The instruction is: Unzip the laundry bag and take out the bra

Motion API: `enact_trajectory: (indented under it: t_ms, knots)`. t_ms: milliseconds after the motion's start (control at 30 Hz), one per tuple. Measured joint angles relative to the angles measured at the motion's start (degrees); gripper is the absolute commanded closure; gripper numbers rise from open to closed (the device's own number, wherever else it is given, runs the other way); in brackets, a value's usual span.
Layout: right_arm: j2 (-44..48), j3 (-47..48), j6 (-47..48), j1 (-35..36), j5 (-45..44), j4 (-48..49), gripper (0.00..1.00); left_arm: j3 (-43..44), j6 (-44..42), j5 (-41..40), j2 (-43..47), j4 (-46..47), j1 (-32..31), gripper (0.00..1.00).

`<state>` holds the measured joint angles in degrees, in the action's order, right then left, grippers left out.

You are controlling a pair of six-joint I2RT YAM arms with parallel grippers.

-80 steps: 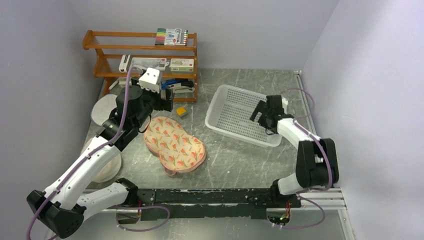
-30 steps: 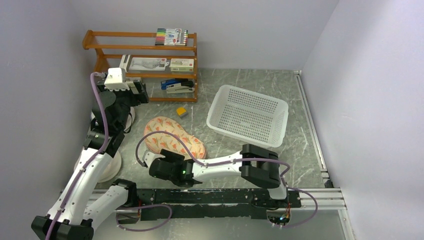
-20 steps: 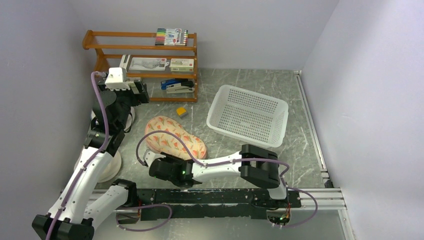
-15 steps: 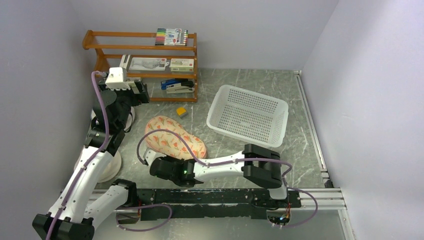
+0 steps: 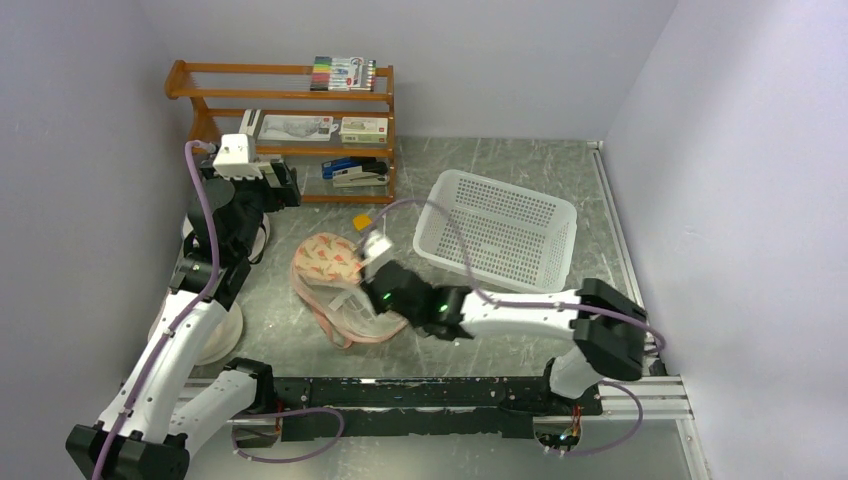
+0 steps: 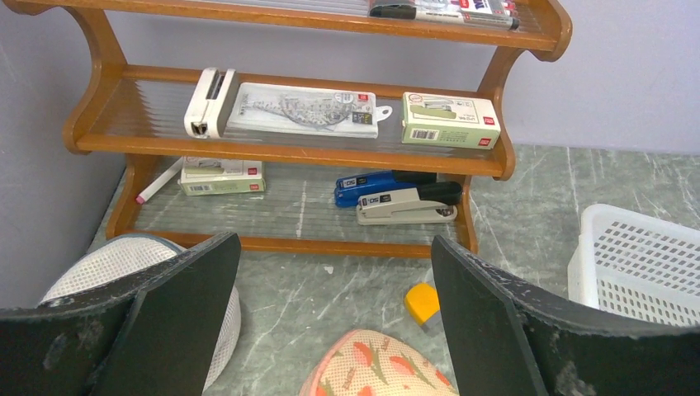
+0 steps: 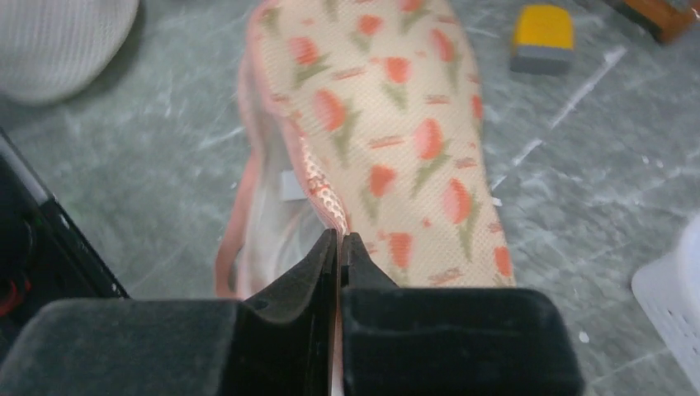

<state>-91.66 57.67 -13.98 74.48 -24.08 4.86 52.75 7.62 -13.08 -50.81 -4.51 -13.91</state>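
The floral laundry bag (image 5: 330, 258) lies mid-table, its near half gaping with a pink-edged pale inside (image 5: 348, 318). My right gripper (image 5: 368, 296) reaches in from the right. In the right wrist view it (image 7: 339, 238) is shut on the pink zip edge of the bag's flowered top flap (image 7: 396, 140), holding it lifted. Pale fabric (image 7: 276, 223) shows in the opening; I cannot tell whether that is the bra or the lining. My left gripper (image 6: 332, 241) hangs open and empty above the bag's far tip (image 6: 384, 367), near the shelf.
A wooden shelf (image 5: 290, 130) with staplers, boxes and markers stands at the back left. A white basket (image 5: 497, 228) sits right of the bag. A yellow block (image 5: 363, 222) lies just beyond the bag. White mesh rounds (image 5: 215, 335) are at the left edge.
The right arm swung from over the basket to the bag's right side, shut its jaws on the zip edge, and the flap now stands lifted. The left arm moved a little left.
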Motion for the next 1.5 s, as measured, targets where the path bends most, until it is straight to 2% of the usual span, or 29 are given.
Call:
enact_trajectory:
  t_ms: [133,233,567,833,1033,1100,1300,1400,1500]
  knots:
    - [8.0,-11.3,-10.6,-13.3,10.6,8.9,1.00,0.0,0.2,0.7,-0.2,0.0,0.0,0.03]
    - [9.3,-14.4,-15.9,-20.4,15.7,11.6,1.00,0.0,0.3,1.0,-0.3,0.0,0.0,0.03]
    - [8.8,-14.3,-18.6,-20.4,26.2,14.1,0.99,0.0,0.4,1.8,-0.6,0.0,0.3,0.03]
    - [2.6,-14.0,-18.6,-19.7,34.9,17.0,0.82,0.0,0.4,2.0,-0.6,0.0,0.3,0.03]
    - [-0.8,-10.2,-16.8,-17.0,35.8,14.6,0.87,0.0,0.4,2.2,-0.9,0.0,0.4,0.03]
    - [-1.1,-9.0,-16.5,-16.5,35.9,14.4,1.00,0.0,0.4,2.2,-0.9,0.0,0.4,0.03]
    - [-1.3,-8.0,-16.0,-16.2,34.4,13.3,1.00,0.0,0.4,2.3,-0.9,0.0,0.7,0.03]
    - [0.4,-8.5,-16.9,-16.1,29.6,11.6,1.00,0.0,0.4,2.4,-0.9,0.0,0.7,0.03]
    - [5.8,-11.4,-20.3,-16.2,21.2,10.1,1.00,0.0,0.4,2.4,-0.9,0.0,0.7,0.04]
